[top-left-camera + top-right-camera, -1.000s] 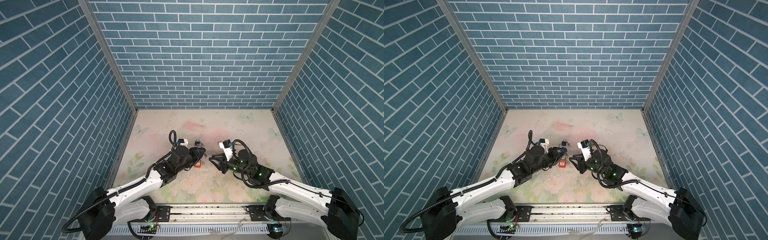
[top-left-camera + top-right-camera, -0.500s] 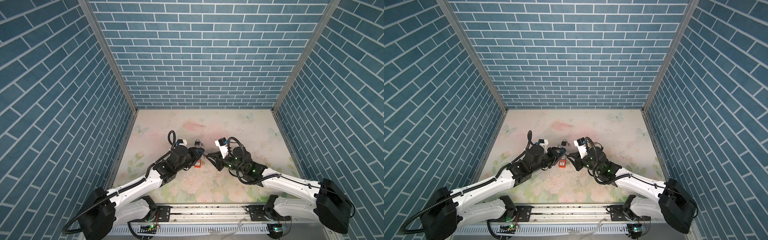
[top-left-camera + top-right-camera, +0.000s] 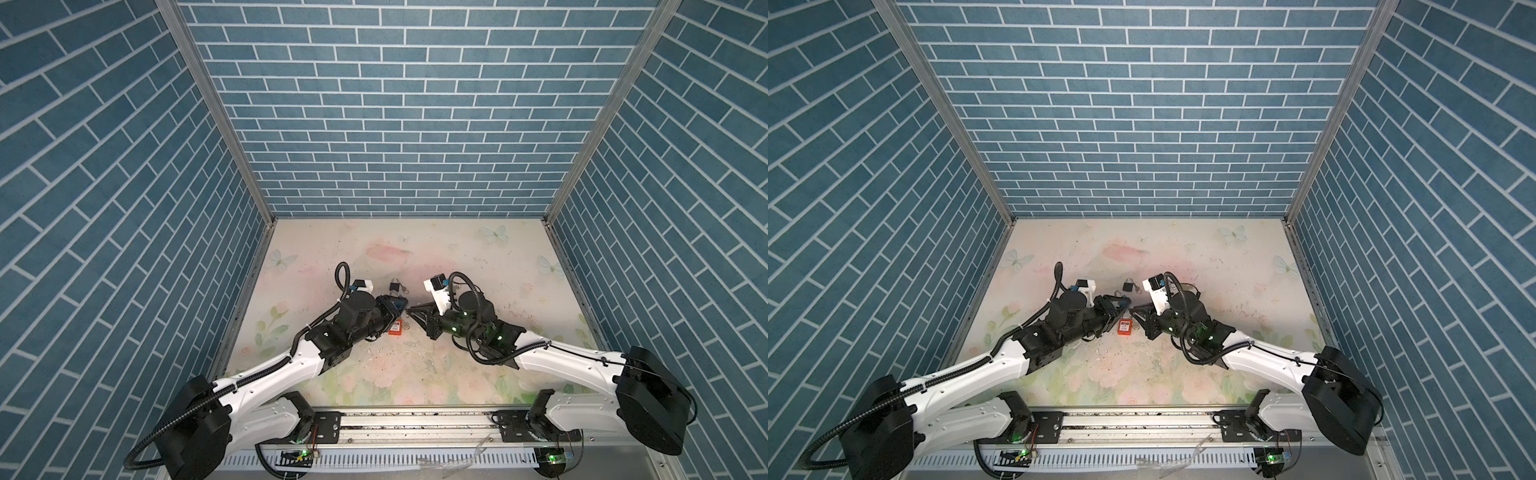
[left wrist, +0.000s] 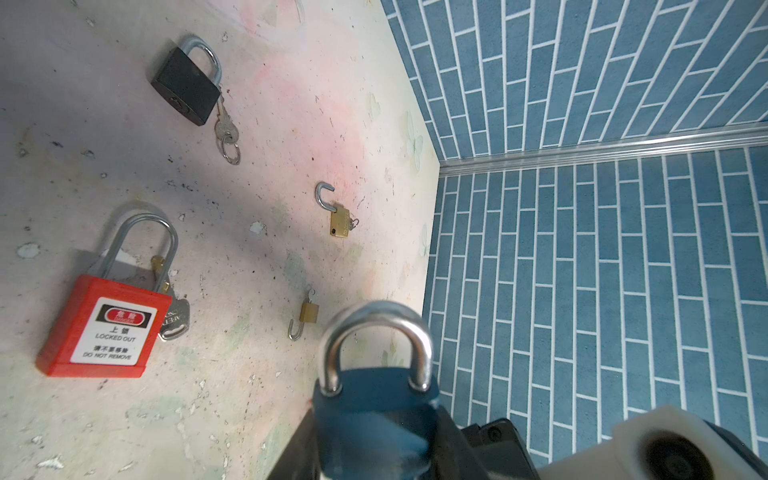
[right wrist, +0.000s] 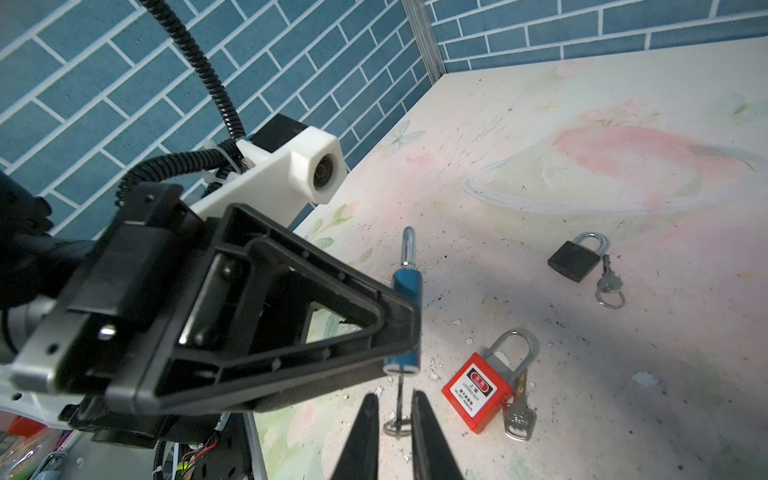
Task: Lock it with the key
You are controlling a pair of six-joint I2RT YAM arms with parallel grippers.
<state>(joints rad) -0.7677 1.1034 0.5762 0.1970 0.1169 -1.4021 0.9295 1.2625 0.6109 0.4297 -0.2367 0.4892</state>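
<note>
Small key [image 5: 400, 397], stiff, thin, probably slippery, is straddled by the right gripper [image 5: 395, 409], jaws narrowly parted, seemingly not pinching yet; best pinched at the bow. Beyond, the solid blue padlock [image 5: 406, 286] it hangs from is clamped aloft in the left gripper [image 4: 374, 440].

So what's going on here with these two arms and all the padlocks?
The left pincer grips a blue padlock with a key sticking out of its bottom. The right pincer sits either side of that key, jaws a little apart, not clearly pinching it. A red padlock and a black padlock lie on the table.
</note>
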